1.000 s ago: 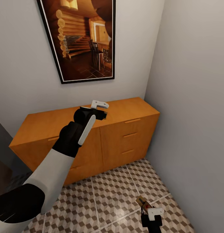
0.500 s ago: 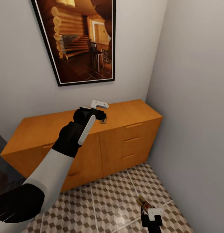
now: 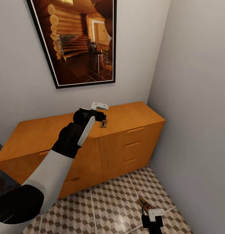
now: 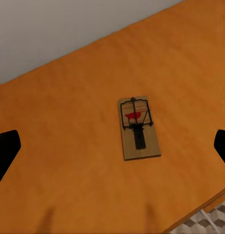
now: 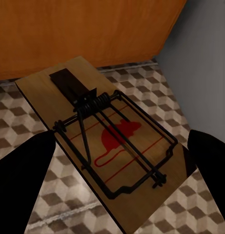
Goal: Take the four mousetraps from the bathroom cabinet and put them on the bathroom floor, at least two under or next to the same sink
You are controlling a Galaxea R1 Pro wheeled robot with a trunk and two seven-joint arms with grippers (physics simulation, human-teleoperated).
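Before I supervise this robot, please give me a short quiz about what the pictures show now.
1. True or false: a mousetrap lies on top of the cabinet.
2. The left gripper's jaws are: A) shut on that mousetrap, B) open above it, C) shut and empty.
3. Fill in: the second mousetrap, between the right gripper's jaws, bears a red ____ picture.
Key: 1 true; 2 B; 3 mouse.

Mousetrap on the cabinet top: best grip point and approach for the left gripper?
Come straight down from above with the left gripper: the mousetrap lies flat on the cabinet top. Probably close the fingers across the board's two long edges, near the bare wooden end away from the red mark, keeping clear of the wire.
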